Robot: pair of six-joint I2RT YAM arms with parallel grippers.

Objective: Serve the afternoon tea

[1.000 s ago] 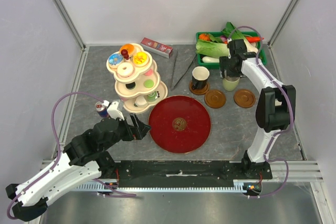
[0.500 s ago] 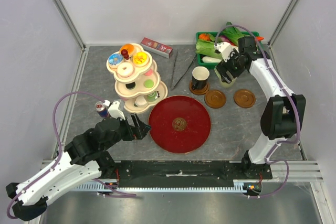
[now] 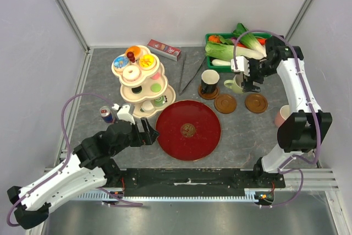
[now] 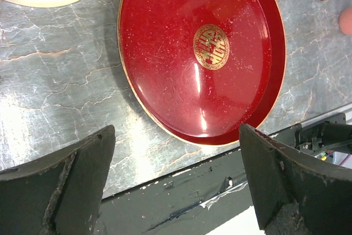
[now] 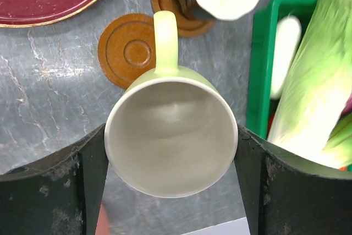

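We are listing a grey marbled table (image 3: pixel 99 75) between white walls (image 3: pixel 192 4), right gripper (image 5: pixel 170 160) clamping the green mug (image 3: pixel 235 85), left gripper (image 4: pixel 176 174) gaping empty.

We see a grey marbled surface (image 3: pixel 102 81) carrying a red tray (image 3: pixel 201 136); left of the tray stands a small can (image 3: pixel 106 115), behind-left a tiered stand (image 3: pixel 168 95), behind-right two bare brown coasters (image 3: pixel 225 103), farther back a green crate (image 3: pixel 209 39).

The 3-tier stand (image 3: pixel 125 93) and red tray (image 3: pixel 190 144) fill the middle. Bare worktop (image 3: pixel 96 81) lines the left edge past the drink can (image 3: pixel 106 115) and the near right corner, bar what may be a pink cup (image 3: pixel 282 115). The green crate (image 3: pixel 209 38) and the right gripper (image 5: pixel 170 136) with its pale green mug (image 3: pixel 234 85) crowd the far right corner.
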